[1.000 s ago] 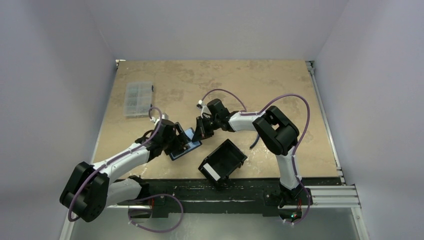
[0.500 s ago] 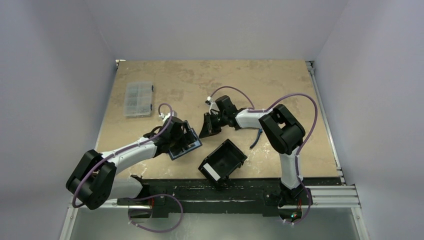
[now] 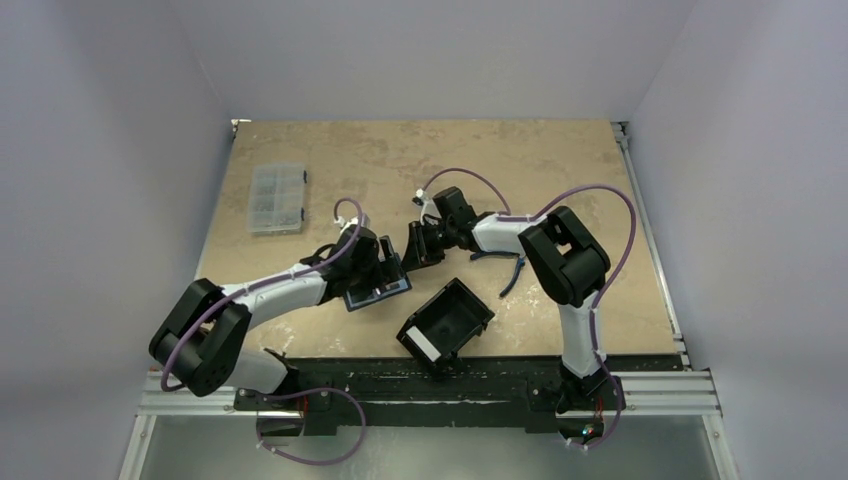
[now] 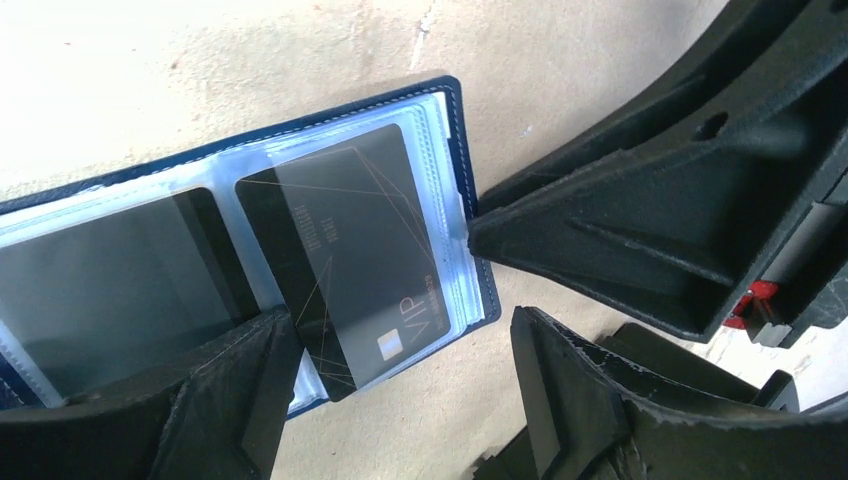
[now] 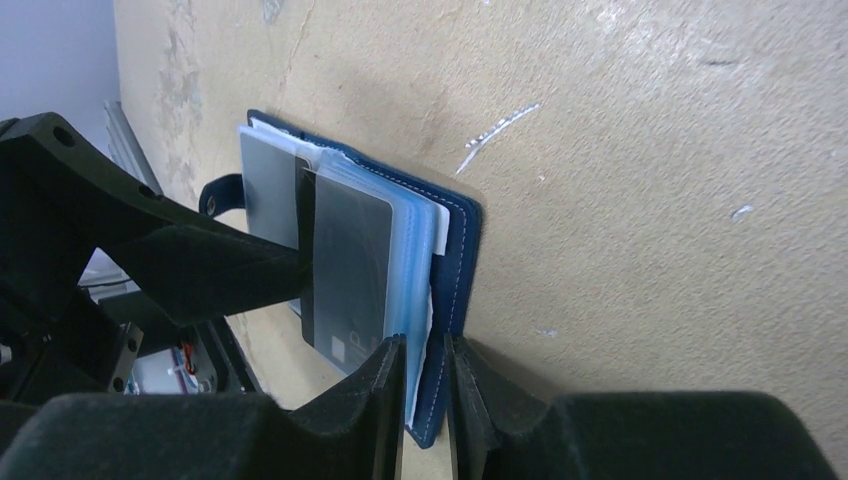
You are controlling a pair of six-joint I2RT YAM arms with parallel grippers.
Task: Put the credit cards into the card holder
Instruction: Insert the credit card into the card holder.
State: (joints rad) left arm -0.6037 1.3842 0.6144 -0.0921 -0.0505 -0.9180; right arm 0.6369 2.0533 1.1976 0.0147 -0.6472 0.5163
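At the far left of the worktop [image 3: 560,170] a clear compartment box [image 3: 277,197] is seen, well apart from the work. Nearer the middle, the left claw [image 4: 402,330] is held wide over the card holder [image 4: 120,265], which lies spread open on the worktop with its clear sleeves facing up. Nothing is gripped by this claw. One of its fingers rests over the lower part of the left page, apparently to keep the holder flat and open.

A dark card [image 4: 345,255] is lain askew on the right page, its lower corner projecting past the holder's edge, so it is judged not yet fully seated in a sleeve.

To the right, the right claw [image 5: 425,395] is set narrow at the holder's outer edge. The sleeves and blue cover show in the slim gap, probably so that the holder is steadied. Whether that edge is pinched or only straddled cannot be told.

Further right, nearer the bases, a black tray [image 3: 474,301] stands untouched.
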